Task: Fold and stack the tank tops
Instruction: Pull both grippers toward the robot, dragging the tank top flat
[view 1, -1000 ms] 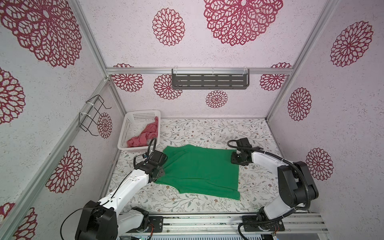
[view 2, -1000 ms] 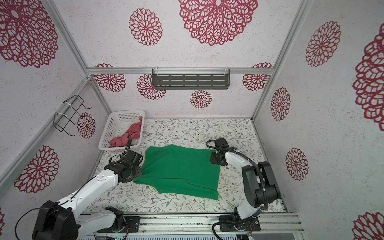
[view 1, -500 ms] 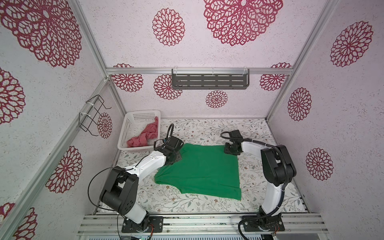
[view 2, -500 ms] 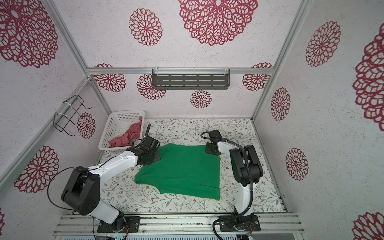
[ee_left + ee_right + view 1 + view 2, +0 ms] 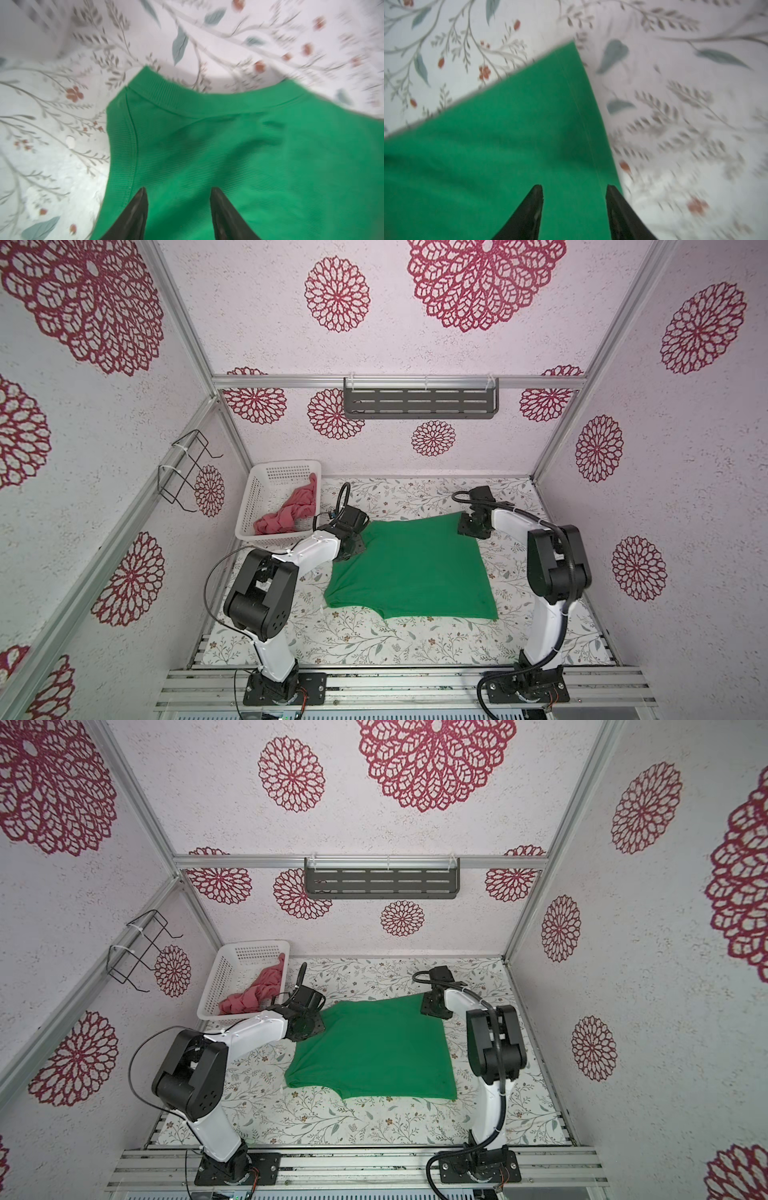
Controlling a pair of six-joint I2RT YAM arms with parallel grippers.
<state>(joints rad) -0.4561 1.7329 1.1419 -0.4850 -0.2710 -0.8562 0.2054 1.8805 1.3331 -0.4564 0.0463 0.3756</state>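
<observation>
The green tank top (image 5: 409,568) (image 5: 370,1048) lies spread flat on the floral table. My left gripper (image 5: 178,190) hangs open over its far left corner by a ribbed hem, with bare cloth between the fingertips; both top views show it there (image 5: 353,543) (image 5: 309,1025). My right gripper (image 5: 574,188) is open over the far right corner, one fingertip (image 5: 612,191) at the cloth's side edge; both top views show it at that corner (image 5: 471,529) (image 5: 434,1009). The pink-red tank top (image 5: 291,514) (image 5: 255,996) lies crumpled in the basket.
The white perforated basket (image 5: 286,466) stands at the back left, close to my left arm. A grey shelf (image 5: 419,404) hangs on the back wall and a wire rack (image 5: 187,472) on the left wall. Aluminium rails (image 5: 395,680) run along the front edge.
Both grippers have moved toward the back wall, and the green top's far edge has gone back with them and lies flatter. The right jaws have widened.
</observation>
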